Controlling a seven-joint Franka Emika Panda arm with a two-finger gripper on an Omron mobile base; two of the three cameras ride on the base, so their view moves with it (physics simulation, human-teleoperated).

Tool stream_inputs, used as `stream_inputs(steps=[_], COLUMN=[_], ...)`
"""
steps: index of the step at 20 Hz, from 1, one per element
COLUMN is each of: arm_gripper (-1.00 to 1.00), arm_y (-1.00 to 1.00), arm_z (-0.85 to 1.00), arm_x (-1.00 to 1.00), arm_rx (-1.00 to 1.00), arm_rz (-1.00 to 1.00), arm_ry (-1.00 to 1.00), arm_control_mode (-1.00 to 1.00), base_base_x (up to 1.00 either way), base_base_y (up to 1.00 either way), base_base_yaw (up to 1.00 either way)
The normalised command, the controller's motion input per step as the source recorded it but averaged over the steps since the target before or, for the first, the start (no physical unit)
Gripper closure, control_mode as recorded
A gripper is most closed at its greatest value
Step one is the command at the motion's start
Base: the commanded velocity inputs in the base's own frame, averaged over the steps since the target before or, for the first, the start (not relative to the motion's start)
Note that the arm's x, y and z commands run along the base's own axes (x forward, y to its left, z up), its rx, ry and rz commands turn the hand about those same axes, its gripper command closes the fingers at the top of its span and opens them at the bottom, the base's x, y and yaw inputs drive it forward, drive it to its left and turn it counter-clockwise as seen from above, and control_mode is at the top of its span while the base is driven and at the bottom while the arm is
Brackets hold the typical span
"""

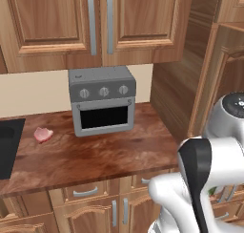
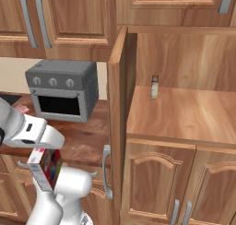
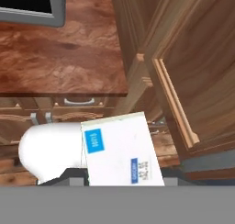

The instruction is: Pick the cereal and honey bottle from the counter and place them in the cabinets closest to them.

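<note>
Claw [image 2: 42, 156] clenched on the cereal [image 2: 46, 169], low at about 8 o'clock in the right base view, under the white hand. Held off the desk [image 2: 87, 139], in front of its front edge and level with the lower drawers. Box hanging from the claw, tilted, lower end toward 6 o'clock. Slim and rectangular; red and dark print on the broad face, white along the narrow side and top. In the hand view, cereal [image 3: 121, 152] directly ahead of the claw at 6 o'clock, showing a white face with a blue label and a small blue-and-white printed patch; fingertips visible on either side of it.

At 3 o'clock from the box, open cabinets [image 2: 184, 111]: door [image 2: 119, 109] swung out edge-on, long grey bar handle [image 2: 106, 171] near its lower part, plain wooden shelf inside. On that shelf, toward the back, a small upright item [image 2: 155, 86], too small to name. Cereal well apart from the shelf, lower and to 9 o'clock of the door.

Farther out on the desk, grey toaster oven [image 1: 102, 100] with three knobs and a dark window, against the wall. At 9 o'clock of the oven, a pink lump [image 1: 43, 134] lying on the wood. Dark sink [image 1: 8, 146] at the far 9 o'clock edge. Closed upper cabinet doors [image 1: 95, 22] above the oven.
</note>
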Motion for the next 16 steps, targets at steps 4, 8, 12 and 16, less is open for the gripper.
stream_inputs(steps=[4, 8, 12, 16], arm_gripper=[1.00, 1.00, 1.00, 1.00], arm_y=[0.00, 0.00, 0.00, 0.00], arm_z=[0.00, 0.00, 0.00, 0.00], arm_x=[-0.19, 0.00, 0.00, -0.04], arm_rx=[0.00, 0.00, 0.00, 0.00], arm_rz=[0.00, 0.00, 0.00, 0.00], arm_ry=[-0.02, 0.00, 0.00, 0.00], arm_control_mode=[-1.00, -1.00, -1.00, 1.00], base_base_x=[0.00, 0.00, 0.00, -0.21], base_base_y=[0.00, 0.00, 0.00, 0.00], base_base_yaw=[0.00, 0.00, 0.00, 0.00])
